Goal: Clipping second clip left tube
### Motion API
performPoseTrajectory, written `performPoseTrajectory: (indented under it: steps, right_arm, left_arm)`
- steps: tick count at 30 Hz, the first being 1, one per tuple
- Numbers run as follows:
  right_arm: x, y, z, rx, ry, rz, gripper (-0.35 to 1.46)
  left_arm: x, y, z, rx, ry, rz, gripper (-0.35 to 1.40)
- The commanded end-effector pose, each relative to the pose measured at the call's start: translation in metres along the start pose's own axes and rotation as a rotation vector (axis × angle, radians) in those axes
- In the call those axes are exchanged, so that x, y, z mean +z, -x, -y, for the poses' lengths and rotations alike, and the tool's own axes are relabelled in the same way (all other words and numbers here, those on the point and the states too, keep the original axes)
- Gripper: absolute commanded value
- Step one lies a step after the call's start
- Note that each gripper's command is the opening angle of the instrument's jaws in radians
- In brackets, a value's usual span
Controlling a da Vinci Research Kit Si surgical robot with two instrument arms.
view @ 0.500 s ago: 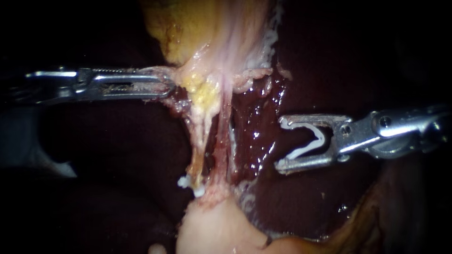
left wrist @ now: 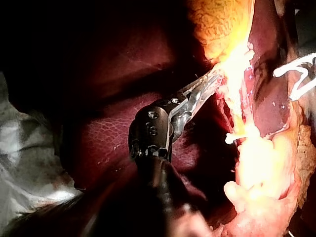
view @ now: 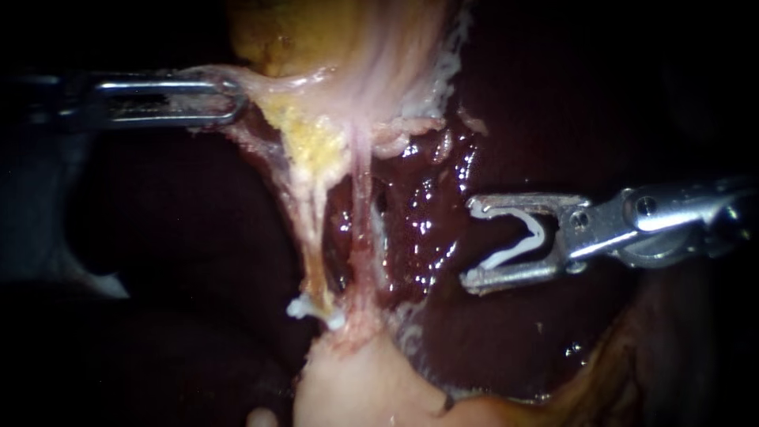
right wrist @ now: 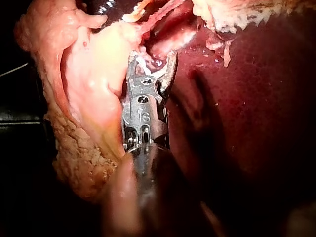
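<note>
My endoscope light lands on the middle. The wet liver (view: 427,229) throws small white glints, and the clip (view: 539,233) held in my right instrument (view: 472,243) glows white. My left instrument (view: 236,101), gripping tissue (view: 265,83), carries a streak of glare. Both far sides sink to black. From the left wrist the tissue burns out to yellow-white glare against deep dark. From the right wrist the light is more even, with a shadow on the liver beside the instrument.

The left instrument (view: 231,99) and the right instrument (view: 470,243) were bright polished metal. The right jaws held a smooth white plastic-looking clip (view: 540,233). Ahead of them the liver (view: 427,229) shone wet and glossy, while the tissue (view: 273,85) in the left jaws looked matt and stringy.
</note>
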Motion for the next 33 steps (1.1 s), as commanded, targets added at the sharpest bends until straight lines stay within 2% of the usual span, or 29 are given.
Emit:
performPoseTrajectory:
  steps: [1, 6, 13, 18, 24, 33]
  right_arm:
    - [0.0002, -0.0001, 0.0001, -0.001, -0.006, -0.002, 0.5]
    - [0.0018, -0.0007, 0.0012, 0.013, -0.036, -0.007, 0.5]
    - [0.0069, -0.0026, 0.0039, 0.081, -0.091, -0.049, 0.5]
    - [0.0106, -0.0028, 0.0048, 0.113, -0.115, -0.06, 0.5]
    - [0.0143, -0.0018, 0.0044, 0.121, -0.124, -0.06, 0.5]
    - [0.016, 0.0, 0.0019, 0.133, -0.121, -0.059, 0.5]
  left_arm:
    - [-0.0003, 0.0, -0.0001, 0.0, 0.002, -0.002, -0.35]
    - [-0.0009, 0.0001, -0.0001, 0.001, -0.001, -0.003, -0.35]
    - [-0.0009, 0.0001, -0.0003, 0.0, -0.002, -0.004, -0.35]
    - [-0.0009, 0.0002, -0.0006, 0.0, -0.004, -0.005, -0.35]
    - [-0.0008, 0.0002, -0.0007, -0.001, -0.005, -0.005, -0.35]
    - [-0.0008, 0.0003, -0.0007, -0.001, -0.006, -0.006, -0.35]
